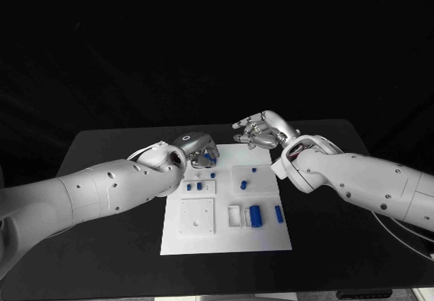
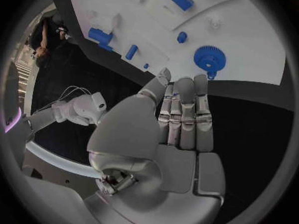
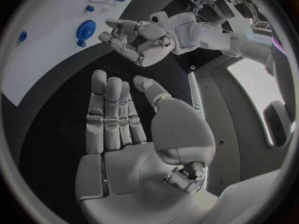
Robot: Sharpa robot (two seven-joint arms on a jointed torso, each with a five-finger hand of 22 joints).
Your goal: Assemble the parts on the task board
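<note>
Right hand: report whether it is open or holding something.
Open. The right hand holds nothing; its fingers lie straight above the black table.

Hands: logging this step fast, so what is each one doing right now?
Left hand: open, fingers straight, holding nothing, near the blue gear.
Right hand: open, holding nothing, over the black table.

The task board (image 1: 226, 235) looks like matt white plastic, smooth, with shallow moulded recesses, and the blue gear (image 2: 209, 58) at its twelve-o'clock edge and the other small blue parts (image 1: 256, 216) on it look like matt plastic too. Both the left hand (image 2: 177, 119) and the right hand (image 3: 115, 112) have a satin, silvery metal-like finish with soft highlights, while the arm shells (image 1: 108, 185) behind them are smooth, slightly glossy white plastic. The table (image 1: 108, 251) is a dull, matt black surface.
</note>
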